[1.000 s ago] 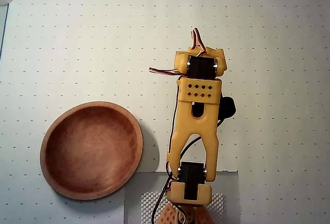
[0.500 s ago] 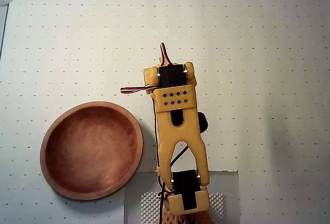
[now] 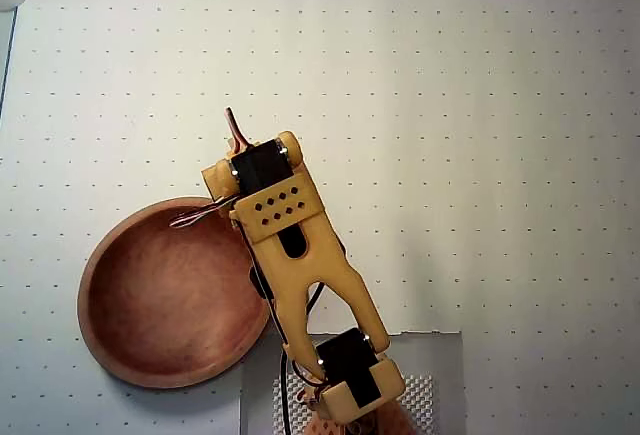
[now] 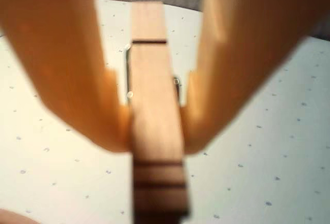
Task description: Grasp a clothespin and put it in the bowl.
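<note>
White dotted paper (image 3: 480, 105) covers the table, with the wooden bowl (image 3: 165, 295) at lower left of the overhead view. Center frame in the wrist view, the gripper (image 4: 154, 131) pinches the clothespin (image 4: 153, 105) below its spring; it looks light, stiff, smooth-sided.

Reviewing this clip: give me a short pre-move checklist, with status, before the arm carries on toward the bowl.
1. Clothespin is between the fingers: ok; the wrist view shows both fingers pressed against its sides.
2. Grip sits near the metal spring: ok.
3. Clothespin is lifted off the dotted mat: ok; it is held well above the mat.
4. Bowl is ready to receive: ok; in the overhead view nothing lies in the part not covered by the arm.
5. Gripper is over the bowl: not yet; the wrist view shows mat below.
6. Path to the bowl: ok; no obstacles between.
</note>
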Robot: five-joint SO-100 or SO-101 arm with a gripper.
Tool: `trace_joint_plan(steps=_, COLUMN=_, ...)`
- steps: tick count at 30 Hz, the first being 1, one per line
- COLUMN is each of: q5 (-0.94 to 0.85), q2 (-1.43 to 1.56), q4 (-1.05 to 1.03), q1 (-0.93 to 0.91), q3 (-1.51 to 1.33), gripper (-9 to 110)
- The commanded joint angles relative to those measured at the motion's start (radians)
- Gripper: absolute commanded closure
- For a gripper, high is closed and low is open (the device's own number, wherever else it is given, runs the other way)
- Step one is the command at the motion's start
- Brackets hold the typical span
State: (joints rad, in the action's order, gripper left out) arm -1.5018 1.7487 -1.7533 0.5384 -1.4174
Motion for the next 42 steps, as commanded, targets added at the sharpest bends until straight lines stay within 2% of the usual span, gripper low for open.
trace_joint_plan(steps=1, q5=0.044, q2=-0.026, q4=-0.015, q1=0.054, q3=0.012, gripper=105)
trace_joint_plan(steps=13, q5=0.107, q2=-0.135, q4=-0.005, q1=0.195, q3=0.021, gripper=105)
trace_joint_plan(steps=33, q5=0.109, q2=-0.273, q4=0.000, q1=0.354, q3=0.031, gripper=105)
trace_joint_plan(steps=42, q5=0.109, q2=-0.293, q4=0.112, q1=0.391, q3=0.021, gripper=105)
